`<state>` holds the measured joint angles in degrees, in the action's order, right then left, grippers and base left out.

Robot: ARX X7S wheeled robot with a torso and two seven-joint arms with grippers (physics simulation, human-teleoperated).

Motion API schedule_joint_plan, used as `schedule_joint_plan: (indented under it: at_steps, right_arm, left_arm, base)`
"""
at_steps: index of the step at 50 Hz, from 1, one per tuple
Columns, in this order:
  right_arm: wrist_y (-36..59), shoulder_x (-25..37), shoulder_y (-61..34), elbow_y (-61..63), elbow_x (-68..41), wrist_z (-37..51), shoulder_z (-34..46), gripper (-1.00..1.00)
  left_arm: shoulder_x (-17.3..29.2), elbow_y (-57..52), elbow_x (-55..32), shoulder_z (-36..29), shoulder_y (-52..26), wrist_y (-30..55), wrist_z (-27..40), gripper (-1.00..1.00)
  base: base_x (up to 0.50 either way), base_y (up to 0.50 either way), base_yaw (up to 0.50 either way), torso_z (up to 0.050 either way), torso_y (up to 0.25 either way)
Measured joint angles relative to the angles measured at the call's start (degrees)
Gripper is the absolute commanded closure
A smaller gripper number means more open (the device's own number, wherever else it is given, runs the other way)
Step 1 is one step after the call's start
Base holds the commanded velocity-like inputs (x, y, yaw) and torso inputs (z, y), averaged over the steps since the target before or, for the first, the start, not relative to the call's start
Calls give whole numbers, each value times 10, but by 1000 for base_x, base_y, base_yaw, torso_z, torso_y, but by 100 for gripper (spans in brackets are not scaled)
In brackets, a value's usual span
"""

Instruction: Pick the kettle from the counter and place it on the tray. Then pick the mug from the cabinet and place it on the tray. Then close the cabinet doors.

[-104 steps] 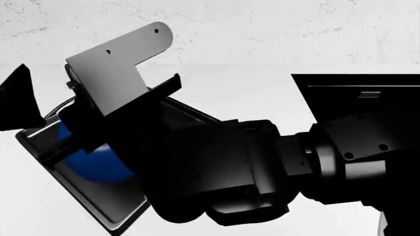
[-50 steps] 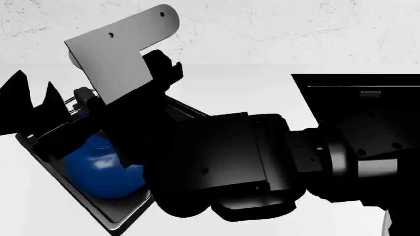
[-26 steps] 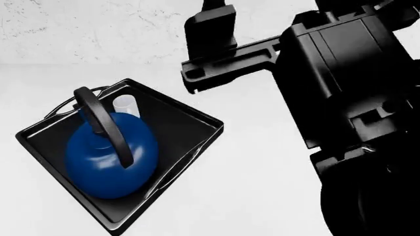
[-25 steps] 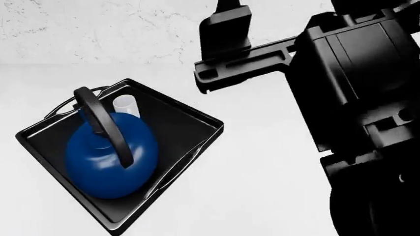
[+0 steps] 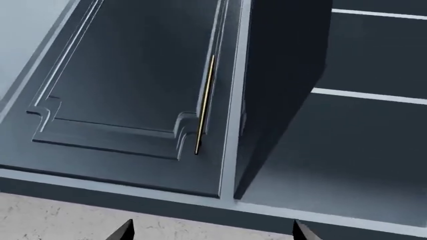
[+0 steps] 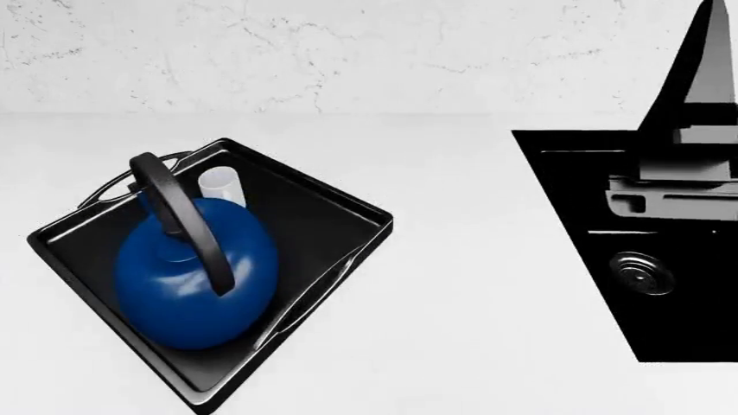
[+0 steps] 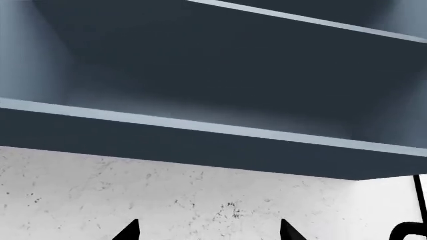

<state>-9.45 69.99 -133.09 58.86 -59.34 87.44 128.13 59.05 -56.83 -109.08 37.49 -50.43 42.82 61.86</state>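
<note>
On white counter [image 6: 461, 285], black tray [image 6: 334, 216]

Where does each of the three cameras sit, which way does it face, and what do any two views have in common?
Head view: on the robot's head, looking down at the counter, the tray holding the kettle and a white mug, and the sink; a dark arm part shows at the right edge.
Left wrist view: faces a cabinet door with a brass handle; left gripper tips show.
Right wrist view: faces a cabinet shelf; right gripper tips show.
Shared: both wrist views show the dark cabinet above the marbled wall.
</note>
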Motion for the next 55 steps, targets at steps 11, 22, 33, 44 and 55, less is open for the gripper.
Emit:
schedule_joint_plan:
  at_steps: [11, 22, 33, 44, 55]
  right_arm:
    - [-20, 27, -12, 8, 42, 12, 55, -100]
    - [-26, 31, -17, 10, 51, 19, 73, -100]
    - [-21, 23, -18, 11, 34, 21, 62, -100]
    - [-14, 17, -19, 11, 17, 21, 47, -100]
    - [-12, 14, -19, 11, 11, 22, 42, -100]
  left_arm:
    - [12, -11, -20, 21, -10, -3, 14, -100]
    - [-1, -16, -62, 112, 28, 33, 17, -100]
    - [-26, 2, -96, 220, 88, 97, 27, -100]
    - [-26, 46, -71, 300, 128, 158, 41, -100]
    - [123, 123, 19, 181, 109, 31, 14, -100]
  base:
    - [0, 0, 0, 0, 0]
    - [0, 0, 0, 0, 0]
    - [0, 0, 0, 0, 0]
    - [0, 0, 0, 0, 0]
    - [0, 0, 0, 0, 0]
